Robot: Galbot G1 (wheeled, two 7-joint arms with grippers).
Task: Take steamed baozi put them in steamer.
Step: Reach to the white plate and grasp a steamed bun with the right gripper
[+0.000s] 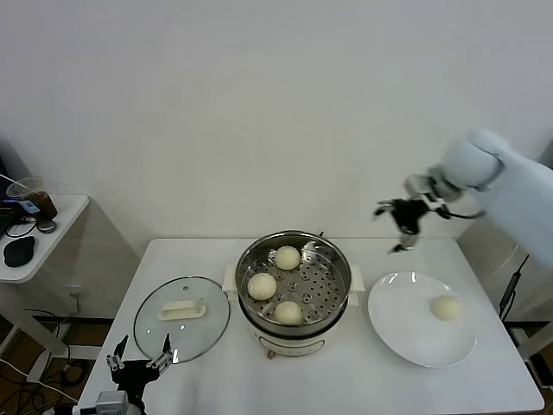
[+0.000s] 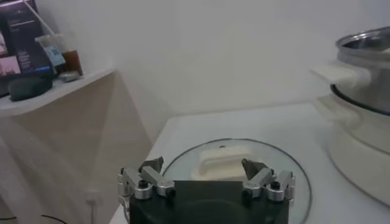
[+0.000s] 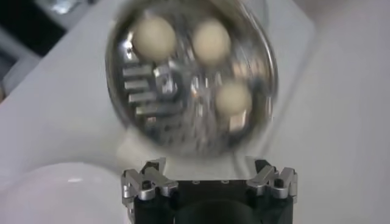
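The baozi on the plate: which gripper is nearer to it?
Right. The right gripper hangs open above the table behind the baozi; the left gripper sits open across the table by the glass lid.

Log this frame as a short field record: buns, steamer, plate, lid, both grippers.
buns in steamer: three cream-white round dough buns
steamer: shiny steel perforated basket on cream pot base
bun left: one on flat white plate
lid: round glass lid, flat on table, left of steamer
right gripper: open, empty, raised above table behind plate
left gripper: open, empty, near lid's edge
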